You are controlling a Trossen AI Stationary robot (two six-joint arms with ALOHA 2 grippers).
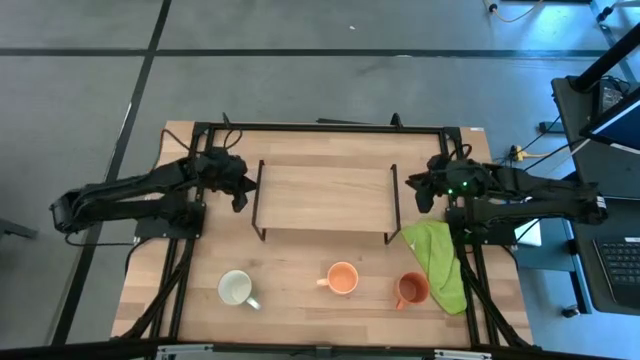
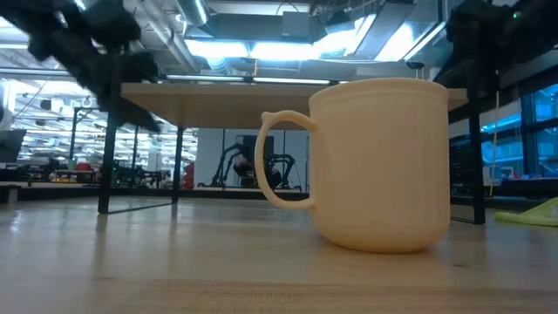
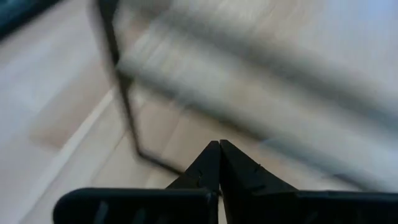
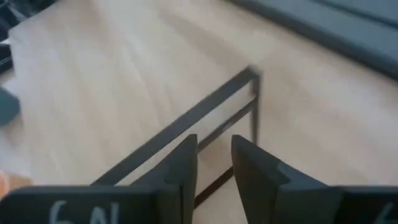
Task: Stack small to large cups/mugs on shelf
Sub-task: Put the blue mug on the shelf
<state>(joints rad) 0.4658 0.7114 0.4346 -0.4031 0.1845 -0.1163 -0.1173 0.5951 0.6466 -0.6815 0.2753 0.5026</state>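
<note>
The light-wood shelf [image 1: 325, 198] stands on its black wire legs at the table's middle. Three mugs stand upright along the near edge: white [image 1: 235, 288], light orange [image 1: 342, 278] and dark orange-brown [image 1: 411, 290]. The light orange mug [image 2: 379, 164] fills the low view, with the shelf [image 2: 218, 92] behind it. My left gripper [image 1: 240, 195] hovers at the shelf's left end, its fingers shut and empty [image 3: 219, 149]. My right gripper [image 1: 422, 195] hovers at the shelf's right end, its fingers a little apart and empty [image 4: 214, 146].
A lime-green cloth [image 1: 440, 262] lies at the right, next to the dark orange-brown mug. A black frame [image 1: 320, 128] borders the table's far edge and runs down both sides. Bare tabletop [image 1: 300, 255] lies between the shelf and the mugs.
</note>
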